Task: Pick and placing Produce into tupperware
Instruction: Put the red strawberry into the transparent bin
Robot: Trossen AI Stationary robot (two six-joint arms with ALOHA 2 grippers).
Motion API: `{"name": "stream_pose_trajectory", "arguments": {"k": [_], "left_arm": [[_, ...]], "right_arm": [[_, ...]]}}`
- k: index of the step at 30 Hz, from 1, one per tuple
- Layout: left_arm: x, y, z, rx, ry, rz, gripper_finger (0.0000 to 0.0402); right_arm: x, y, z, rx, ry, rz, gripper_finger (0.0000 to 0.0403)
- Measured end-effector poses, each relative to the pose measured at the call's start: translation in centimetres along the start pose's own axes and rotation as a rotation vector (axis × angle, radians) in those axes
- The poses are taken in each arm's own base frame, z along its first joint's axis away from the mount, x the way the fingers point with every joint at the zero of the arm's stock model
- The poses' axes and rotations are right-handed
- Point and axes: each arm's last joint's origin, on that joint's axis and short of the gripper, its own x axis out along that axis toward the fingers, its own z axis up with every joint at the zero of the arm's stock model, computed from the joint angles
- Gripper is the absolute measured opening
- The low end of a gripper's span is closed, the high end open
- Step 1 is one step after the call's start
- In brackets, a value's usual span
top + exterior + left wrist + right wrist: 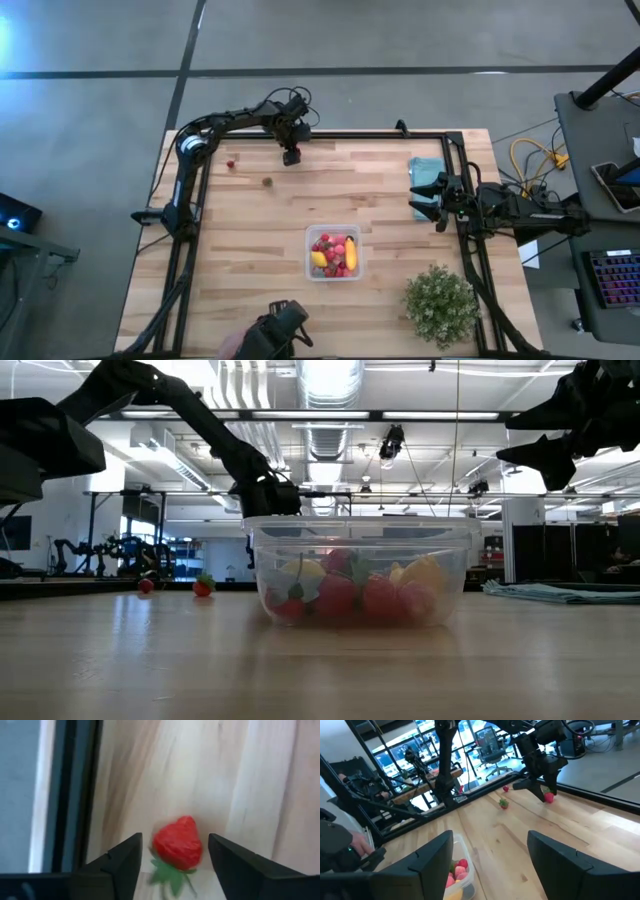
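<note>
The clear tupperware (333, 253) stands near the table's middle, holding red berries, a yellow banana and a lemon (425, 572). My left gripper (291, 156) is low at the far edge, open. Its fingers stand on either side of a red strawberry (178, 844) with green leaves that lies on the table, with a gap on each side. Two more small pieces (231, 163) (267, 182) lie to the left of it. My right gripper (436, 200) hangs open above the table's right side, beside the teal cloth (428, 171).
A bushy green potted plant (440, 305) stands at the near right corner. The folded teal cloth lies at the far right. A dark object (275, 332) sits at the near edge. Black frame rails (375, 135) run along the far and side edges. Bare wood lies left of the tupperware.
</note>
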Motion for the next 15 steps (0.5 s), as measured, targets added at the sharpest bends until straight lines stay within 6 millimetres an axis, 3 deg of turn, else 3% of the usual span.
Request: {"name": "stream_pose_trajectory", "arguments": {"k": [8,15], "left_arm": [[-0.03,0.22,0.16,-0.003,-0.004,0.042,0.0155],[-0.11,0.4,0.17,-0.006,0.008,0.083,0.013]], "right_arm": [[0.0,0.0,0.0,0.0,0.0,0.0,0.0251],[0.0,0.0,0.0,0.0,0.0,0.0,0.0247]]}}
